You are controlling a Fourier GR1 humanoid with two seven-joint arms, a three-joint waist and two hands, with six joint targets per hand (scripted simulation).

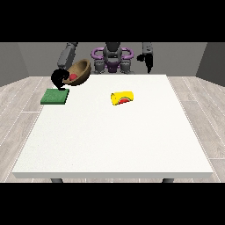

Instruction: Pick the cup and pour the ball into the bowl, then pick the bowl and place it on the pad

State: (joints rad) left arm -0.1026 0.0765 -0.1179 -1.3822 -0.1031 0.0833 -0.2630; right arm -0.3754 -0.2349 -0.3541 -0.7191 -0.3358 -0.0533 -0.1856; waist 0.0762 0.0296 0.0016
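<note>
In the front view, one brown bowl [79, 72] is held up above the tabletop [114, 132] near its far edge at the view's left, tilted so that its open mouth faces up and towards the view's left; a red ball [73, 76] shows inside it, low against the inner wall. The hand at the view's left [59, 78] is curled round the bowl's lower rim, its dark fingers overlapping the edge. Just below and in front of that hand lies one green pad [55, 96], flat on the tabletop near the left edge; the bowl is above its far side and I cannot tell whether it touches it. One yellow cup [121, 97] lies on its side near the middle of the tabletop, well apart from the bowl and pad, its long axis running roughly left to right across the view with a slight slant, its mouth towards the view's right; a red patch shows at its lower side near that end. The hand at the view's right [147, 59] hangs over the far edge of the tabletop, holding nothing, fingers pointing down and looking relaxed.
</note>
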